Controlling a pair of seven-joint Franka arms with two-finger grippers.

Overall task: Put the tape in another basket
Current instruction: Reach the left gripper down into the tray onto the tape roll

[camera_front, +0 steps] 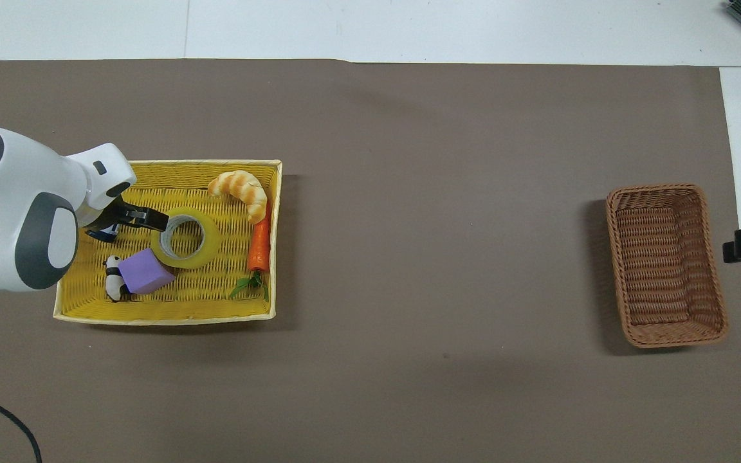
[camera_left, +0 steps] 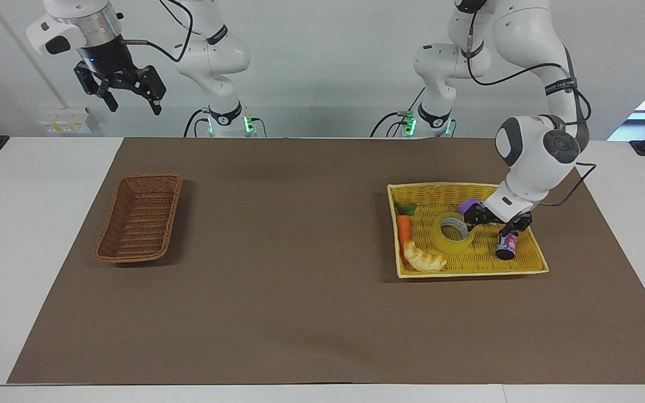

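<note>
Low over the yellow tray basket (camera_left: 529,266) at the left arm's end of the tabletop (camera_left: 300,313): the left gripper (camera_left: 493,221), jaws spread and empty, pointing straight down between the tape (camera_left: 455,232) and a small dark jar (camera_left: 506,244). Tape lying flat on the tray floor, hole upward, with a purple block (camera_front: 145,271) touching its rim on the side nearer the robots, a toy panda (camera_front: 112,285) just beside that block, and a carrot (camera_left: 403,230) and croissant (camera_left: 424,258) along the tray's edge toward the right arm's end. Seen from above, one finger already at the roll's wall on the jar side; contact not confirmable from across the table.

Step in hand, by the look of it: closing in for the pick. Best grip likely across the roll's wall, one finger dropped into the white core and the other outside, on the arc away from the purple block so nothing gets pinched along with it. Worth keeping the outer finger clear of the jar, which stands close enough to be tipped. Slick tape face, so a firm, level squeeze before lifting straight up over the tray rim.

Well apart, at the right arm's end: the brown wicker basket (camera_left: 139,219), nothing inside. High above that end, waiting: the right gripper (camera_left: 127,89), jaws spread, holding nothing.
</note>
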